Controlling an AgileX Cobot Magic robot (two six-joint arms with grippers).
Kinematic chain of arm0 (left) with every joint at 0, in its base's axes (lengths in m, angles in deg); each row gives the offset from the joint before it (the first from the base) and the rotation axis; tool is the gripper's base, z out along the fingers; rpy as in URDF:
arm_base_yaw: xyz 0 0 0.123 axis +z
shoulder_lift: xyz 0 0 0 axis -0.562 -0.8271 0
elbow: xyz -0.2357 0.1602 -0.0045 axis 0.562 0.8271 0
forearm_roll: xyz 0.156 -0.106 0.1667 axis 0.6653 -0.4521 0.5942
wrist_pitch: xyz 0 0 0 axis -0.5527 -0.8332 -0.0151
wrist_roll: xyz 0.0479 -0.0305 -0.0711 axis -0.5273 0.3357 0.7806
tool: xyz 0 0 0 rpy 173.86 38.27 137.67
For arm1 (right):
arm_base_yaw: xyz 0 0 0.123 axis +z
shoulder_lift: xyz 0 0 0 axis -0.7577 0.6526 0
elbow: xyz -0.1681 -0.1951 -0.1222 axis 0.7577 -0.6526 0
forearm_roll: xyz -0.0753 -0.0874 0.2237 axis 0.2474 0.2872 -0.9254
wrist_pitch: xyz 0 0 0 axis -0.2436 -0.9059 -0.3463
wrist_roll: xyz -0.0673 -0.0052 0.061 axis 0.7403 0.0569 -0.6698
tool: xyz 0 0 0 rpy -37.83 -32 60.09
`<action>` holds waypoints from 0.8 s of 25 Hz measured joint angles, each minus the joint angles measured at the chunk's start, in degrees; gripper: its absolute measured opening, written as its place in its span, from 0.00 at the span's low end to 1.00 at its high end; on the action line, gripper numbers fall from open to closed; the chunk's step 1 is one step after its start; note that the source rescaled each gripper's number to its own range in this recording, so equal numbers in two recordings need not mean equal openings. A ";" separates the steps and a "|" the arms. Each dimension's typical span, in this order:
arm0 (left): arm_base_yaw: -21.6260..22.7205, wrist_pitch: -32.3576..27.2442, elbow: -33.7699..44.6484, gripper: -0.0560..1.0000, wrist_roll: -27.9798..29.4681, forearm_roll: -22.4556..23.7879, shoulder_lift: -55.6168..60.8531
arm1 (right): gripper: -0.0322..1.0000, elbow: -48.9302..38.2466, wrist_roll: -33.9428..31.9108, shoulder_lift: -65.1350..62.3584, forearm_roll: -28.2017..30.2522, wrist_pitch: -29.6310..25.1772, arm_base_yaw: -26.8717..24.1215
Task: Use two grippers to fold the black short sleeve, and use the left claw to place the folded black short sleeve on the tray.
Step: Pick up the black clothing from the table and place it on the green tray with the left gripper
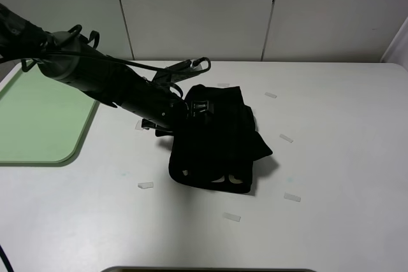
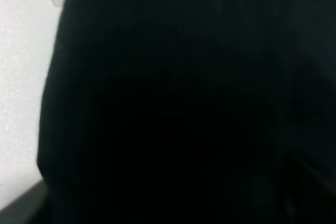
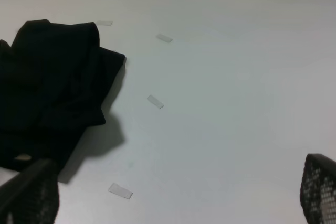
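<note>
Cloth fills the left wrist view: the folded black short sleeve [image 1: 217, 138] lies in the middle of the white desk [image 1: 331, 157], well apart from the green tray [image 1: 38, 125]. The left tool [image 1: 167, 118] is at the shirt's edge; its jaws are open, though I cannot tell whether they are moving. The right tool [image 3: 173, 195] is spread wide, holding nothing.

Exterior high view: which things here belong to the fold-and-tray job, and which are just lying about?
Part of the job:
- black short sleeve, folded in a bundle on the table
- left gripper, at the bundle's left edge
- tray, light green, nothing on it
- right gripper, off to the side, jaws open

Just lying about:
- tape strips scattered on the white table
</note>
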 joint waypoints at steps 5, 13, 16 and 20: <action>-0.14 1.11 -0.13 0.46 0.00 -0.64 0.00 | 1.00 0.00 0.00 0.00 0.00 0.00 0.00; -0.14 1.56 -0.13 0.19 -0.31 1.71 0.00 | 1.00 0.00 0.00 0.00 0.00 0.00 0.00; 0.09 1.81 -0.31 0.19 -0.47 7.12 0.00 | 1.00 0.00 0.00 0.00 0.00 0.00 0.00; 1.57 1.60 -0.43 0.19 -0.52 17.32 1.49 | 1.00 0.00 0.00 0.00 0.00 0.00 0.00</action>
